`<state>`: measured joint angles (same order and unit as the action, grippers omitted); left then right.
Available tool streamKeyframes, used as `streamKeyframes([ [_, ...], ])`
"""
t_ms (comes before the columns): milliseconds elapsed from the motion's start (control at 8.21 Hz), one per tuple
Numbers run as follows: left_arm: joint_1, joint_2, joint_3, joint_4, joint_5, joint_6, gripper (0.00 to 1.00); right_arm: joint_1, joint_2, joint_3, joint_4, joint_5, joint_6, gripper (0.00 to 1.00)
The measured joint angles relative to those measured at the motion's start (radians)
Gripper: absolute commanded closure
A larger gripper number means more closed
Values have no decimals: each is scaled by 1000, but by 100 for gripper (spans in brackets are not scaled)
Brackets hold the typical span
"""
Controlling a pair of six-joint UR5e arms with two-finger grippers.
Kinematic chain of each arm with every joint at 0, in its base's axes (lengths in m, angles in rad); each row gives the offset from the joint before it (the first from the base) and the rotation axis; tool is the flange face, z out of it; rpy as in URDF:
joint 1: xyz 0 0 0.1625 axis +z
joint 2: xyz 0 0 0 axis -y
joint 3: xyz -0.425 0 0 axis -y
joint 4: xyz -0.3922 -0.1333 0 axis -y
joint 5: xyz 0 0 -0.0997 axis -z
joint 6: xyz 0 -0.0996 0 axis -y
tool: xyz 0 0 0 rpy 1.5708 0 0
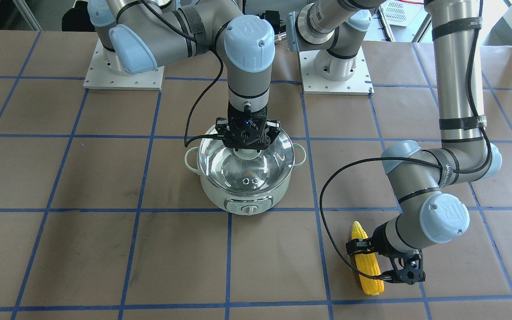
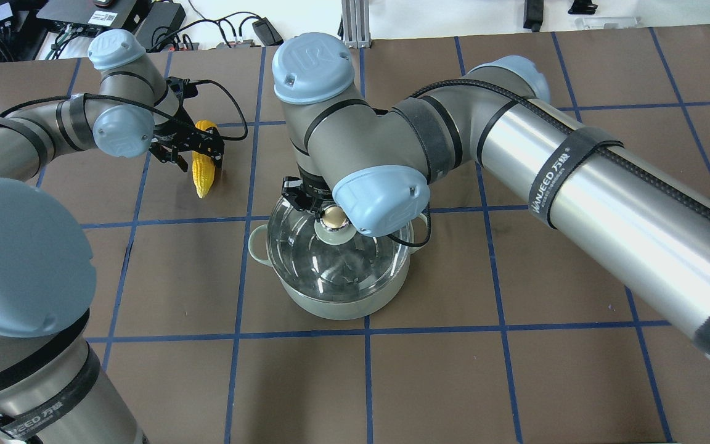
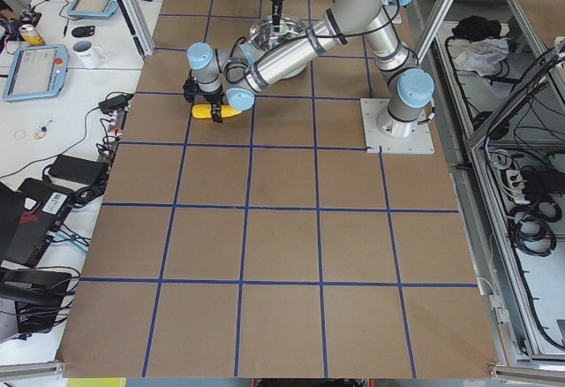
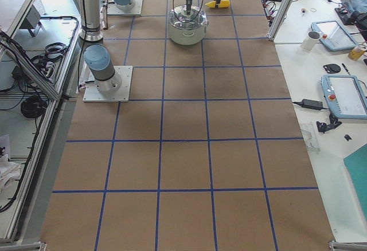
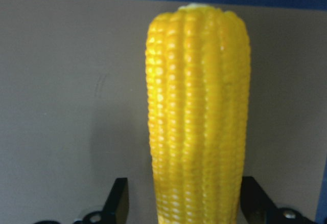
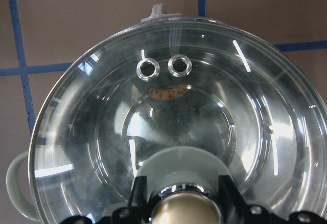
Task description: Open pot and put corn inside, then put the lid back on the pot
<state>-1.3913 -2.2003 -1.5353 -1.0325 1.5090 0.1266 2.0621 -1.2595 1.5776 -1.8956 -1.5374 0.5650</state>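
The pale mint-green pot (image 1: 247, 198) stands mid-table with the clear glass lid (image 1: 249, 171) seated on it. My right gripper (image 1: 248, 153) hangs straight down over the lid, and in the right wrist view (image 6: 186, 206) its fingers (image 6: 139, 196) press both sides of the beige-topped knob (image 6: 186, 215). The yellow corn (image 1: 373, 284) lies flat on the table to the pot's left. My left gripper (image 1: 370, 260) is open and straddles the corn low over the table. In the left wrist view the corn (image 5: 199, 106) lies between the fingers (image 5: 118, 203), with a gap on one side.
The two arm bases (image 1: 125, 73) (image 1: 336, 71) are bolted at the robot's edge of the brown, blue-taped table (image 1: 105, 249). The left arm's black cable (image 1: 322, 200) loops between pot and corn. Benches with tablets and a mug (image 4: 312, 40) stand beyond the far edge.
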Motion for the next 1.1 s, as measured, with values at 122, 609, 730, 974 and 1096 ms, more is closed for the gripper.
streamKeyframes([
  [122, 0, 6, 2, -1, 0, -1, 100, 0, -1, -1, -2, 0, 0, 100],
  [609, 0, 75, 10, -17, 12, -12, 100, -37, -52, -58, 2, -2, -32, 100],
  [730, -1, 113, 11, -53, 13, -40, 100, -78, -75, -69, 12, -1, -87, 100],
  [974, -13, 229, 8, -151, 24, -131, 100, -198, -110, -77, 59, -1, -251, 100],
  [1096, -37, 286, 4, -192, 24, -170, 100, -276, -118, -77, 81, 0, -353, 100],
])
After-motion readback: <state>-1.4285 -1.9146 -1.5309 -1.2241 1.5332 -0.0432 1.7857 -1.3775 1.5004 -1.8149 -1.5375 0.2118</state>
